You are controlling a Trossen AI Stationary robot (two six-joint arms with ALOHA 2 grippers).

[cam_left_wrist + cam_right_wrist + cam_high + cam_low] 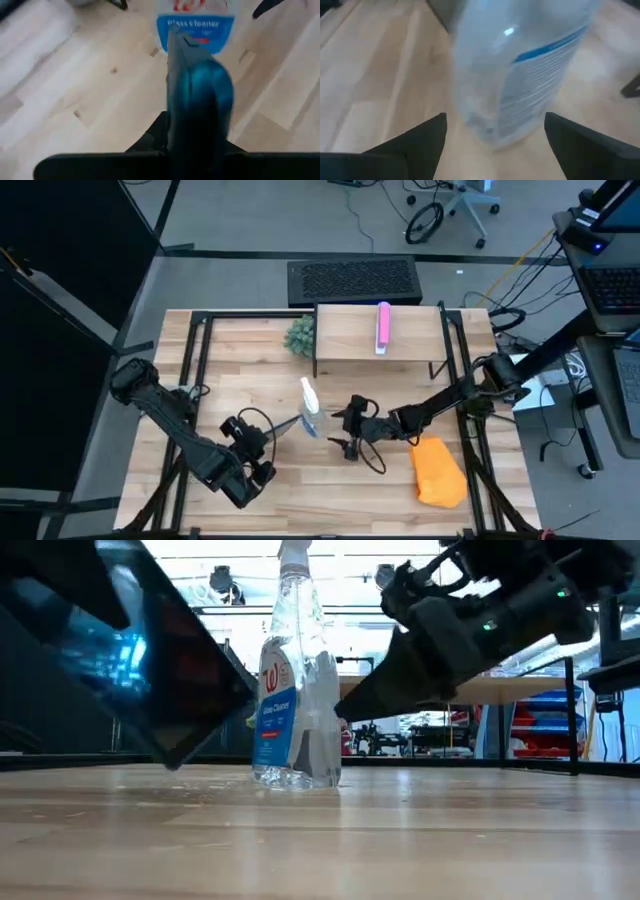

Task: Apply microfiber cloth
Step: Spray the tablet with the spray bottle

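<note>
1. cloth (439, 471) lies on table (330, 500), near-right, untouched.
2. right gripper (347, 430) spread wide, just beside bottle (309, 408).
3. left gripper (268, 442) clamped on tablet (150, 650), tilted up by the bottle.

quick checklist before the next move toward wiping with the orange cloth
1. Microfiber cloth free to grab: ok, it lies alone on the table by the right arm, untouched.
2. Right hand empty: ok, open, with the spray bottle close ahead between its fingers.
3. Bottle stable: ok, upright in the low view.
4. Left hand holding the tablet: ok, the tablet is raised and tilted off the table.
5. Tablet screen sprayed: cannot tell.
6. Pink bar clear of the work: ok, on the rear shelf.
</note>
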